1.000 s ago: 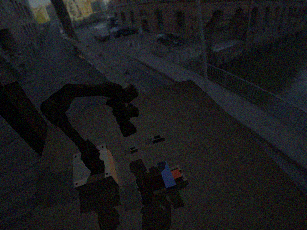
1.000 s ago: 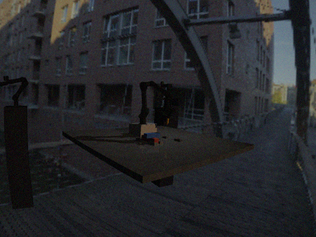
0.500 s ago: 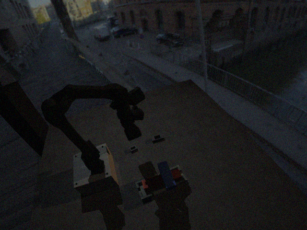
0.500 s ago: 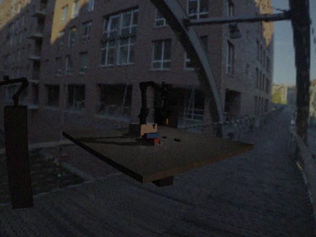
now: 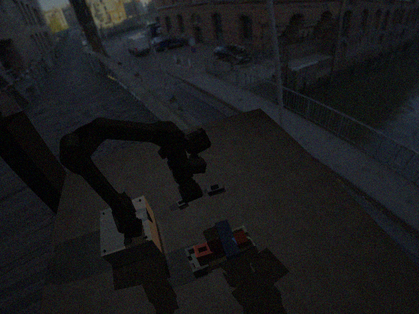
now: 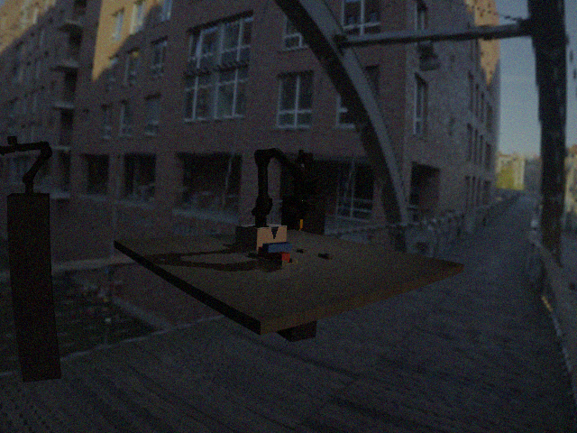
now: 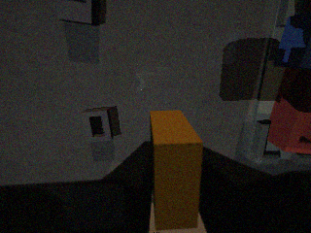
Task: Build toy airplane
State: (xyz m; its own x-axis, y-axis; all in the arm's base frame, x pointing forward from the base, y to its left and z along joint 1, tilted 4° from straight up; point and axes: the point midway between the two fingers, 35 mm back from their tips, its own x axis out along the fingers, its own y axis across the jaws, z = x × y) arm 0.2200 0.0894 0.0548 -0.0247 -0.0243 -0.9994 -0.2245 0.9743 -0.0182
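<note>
Holding the orange tail fin upright between the fingers, closed onto its sides. Hanging above the table, to one side of the jig and apart from it. Cannot make out the fin in the top view, under the dark bulk of the arm.

Lying lengthwise in the jig: the red fuselage. Cannot tell if fully flat in the cradle. Showing as a dark square opening in the end nearer the arm's base box: the tail socket. Not yet fitted with the fin.

Laid crosswise over the fuselage: the blue wing. Cannot confirm how deep in its socket; joint hidden beneath.

Standing on the table beside the jig, apart from each other: a small block with a rectangular opening, nearer the base box, and a second small block, farther out.

Falling across the middle of the fuselage: dark shadow. Visible in the exterior view, well apart from the table: another dark arm atop a tall pedestal.
</note>
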